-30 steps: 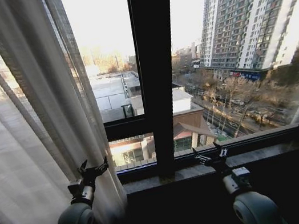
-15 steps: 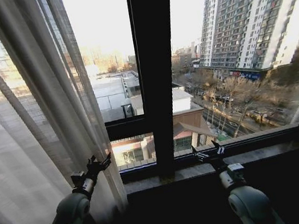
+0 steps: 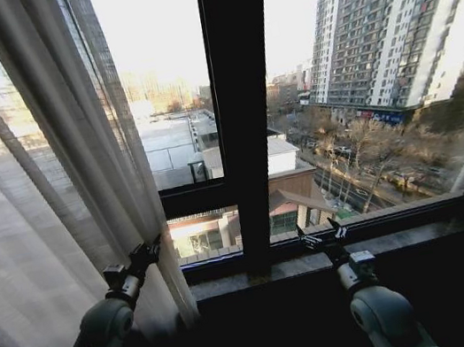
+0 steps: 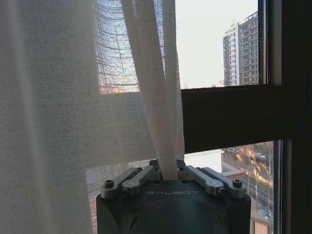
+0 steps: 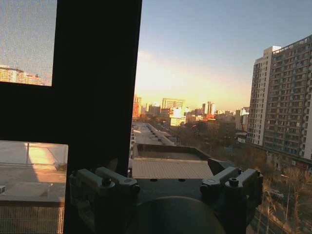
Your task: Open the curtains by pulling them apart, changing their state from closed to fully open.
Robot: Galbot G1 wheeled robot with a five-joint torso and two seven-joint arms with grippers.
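Curtains (image 3: 43,171) hang gathered on my left side of the window, their long pleats running straight up and down, and the inner edge of the panel falls right at my left gripper (image 3: 148,250). In my left wrist view one narrow fold of the fabric (image 4: 156,107) drops vertically between my fingers, and my left gripper (image 4: 168,171) looks clamped on that fold (the linkages sit drawn in around it). The rest of the panel spreads away from the dark window frame (image 3: 243,108), which stands just beside the fold toward the middle of the window.

My right gripper (image 3: 322,234) hovers low near the sill, well apart from any fabric, with its fingers spread and nothing between them; beyond my right gripper (image 5: 165,181) I see glass and city.

As I judge it, everything turns on one fact: the cloth lies to the outside of my left gripper, so this arm, far the nearer one, would have to carry the vertical fold sideways, away from the frame.
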